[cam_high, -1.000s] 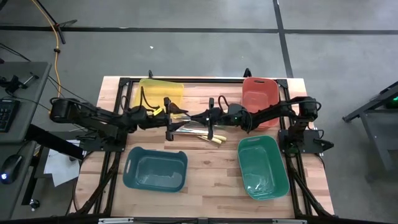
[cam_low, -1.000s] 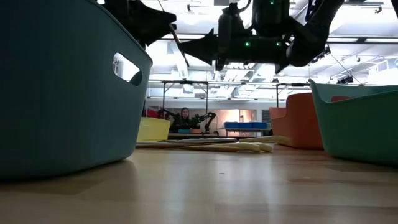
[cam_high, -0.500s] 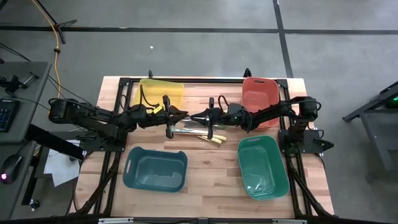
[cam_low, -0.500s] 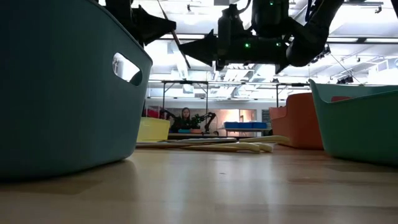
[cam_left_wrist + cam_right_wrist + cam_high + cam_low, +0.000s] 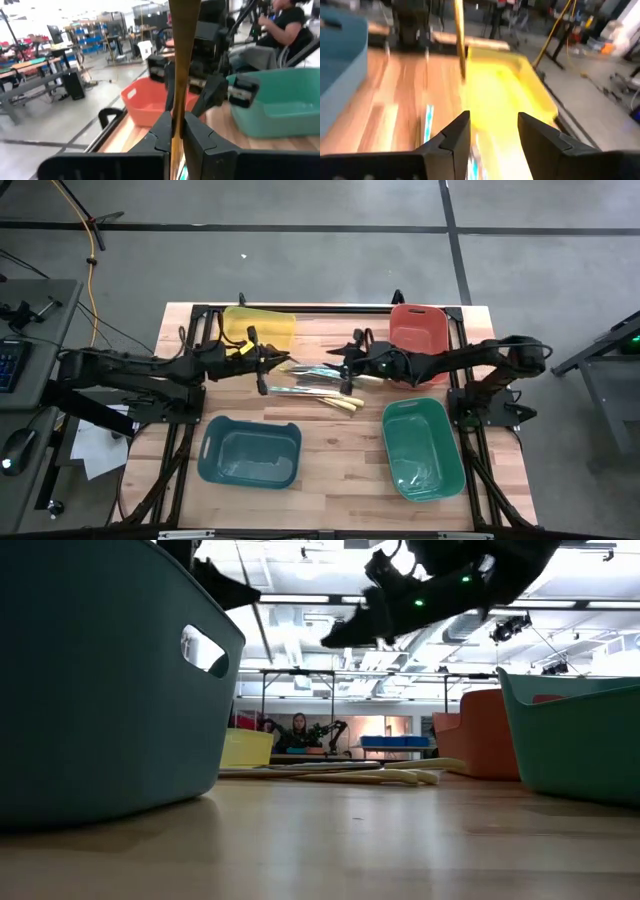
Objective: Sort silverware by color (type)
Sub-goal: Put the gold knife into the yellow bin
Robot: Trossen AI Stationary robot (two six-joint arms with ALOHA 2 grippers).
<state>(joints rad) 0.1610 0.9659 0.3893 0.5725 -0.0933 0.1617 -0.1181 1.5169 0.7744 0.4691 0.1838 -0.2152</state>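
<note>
My left gripper [image 5: 282, 363] hovers over the table's middle, shut on a thin gold-tan utensil [image 5: 182, 55] that stands upright between its fingers. My right gripper [image 5: 333, 364] faces it from the right, a little apart, open with nothing between its fingers [image 5: 492, 125]; its wrist view shows the utensil [image 5: 460, 42] ahead. More of the silverware [image 5: 318, 385] lies flat in a loose pile on the wood below both grippers. In the low view the left gripper [image 5: 235, 585] and the right gripper [image 5: 345, 635] hang well above that pile [image 5: 340, 774]. My left gripper pinches the gold-tan utensil's thin shaft [image 5: 176, 131] between its two fingers. The fingers lie level, pointing toward the table's right, and cross the shaft. The utensil stands upright, reaching above and below the fingers, lifted clear of the table and the pile.
Four bins stand around the pile: yellow [image 5: 258, 328] at far left, orange-red [image 5: 418, 330] at far right, blue-teal [image 5: 250, 452] at near left, green [image 5: 422, 448] at near right. A black frame rail [image 5: 330, 308] runs along the far edge. A person [image 5: 287, 25] sits beyond the table.
The two grippers met over the pile at the gold-tan utensil. My left gripper took hold of it and my right gripper opened and let go. Both then drew apart, left toward the table's left with the utensil, right toward the table's right, tipping.
</note>
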